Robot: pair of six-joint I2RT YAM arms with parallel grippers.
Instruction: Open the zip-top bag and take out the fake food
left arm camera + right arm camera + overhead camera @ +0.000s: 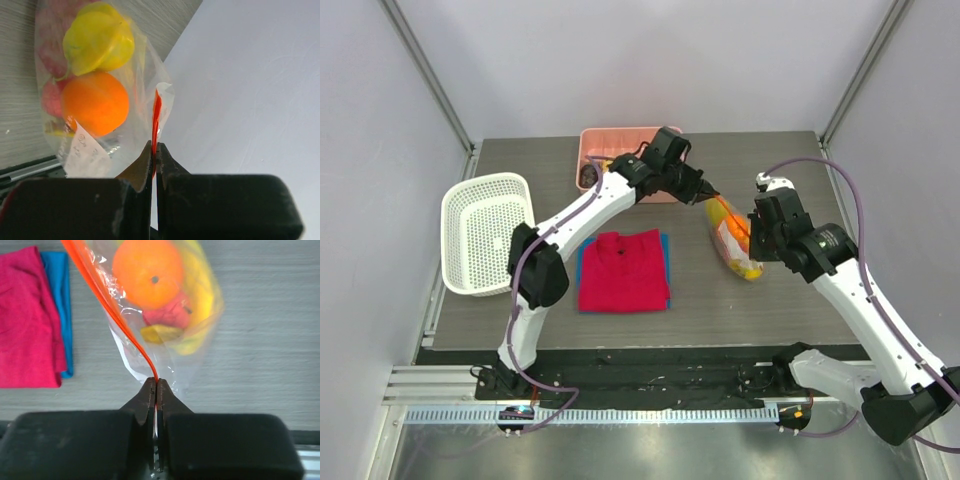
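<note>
**Bag Opening: Both Grippers Pinched on the Zip Edge**

We hold the zip-top bag [738, 245] between both arms, right of the red shirt [623, 270]. The left gripper [154, 150] is pressed together on the bag's mouth edge at the orange zip strip [156, 112]. The right gripper [155, 385] pinches the same strip from the right.

The step in hand is securing two grips on the mouth. The seal appears unopened, and the fake food [147, 267] sits inside. In our judgement, the next move calls for opening the left gripper and moving it in to re-grip near the right one. The move should be gentle enough that the film does not slip from the right pinch.

The top view shows the bag's place and both arms converging, but not the pinches. The wrist views show each pinch and the contents: an orange ball [95, 102], a yellow fruit [97, 42] and a red fruit [170, 315]. Neither wrist view shows the other gripper. We cannot tell whether each gripper holds one lip or both.
</note>
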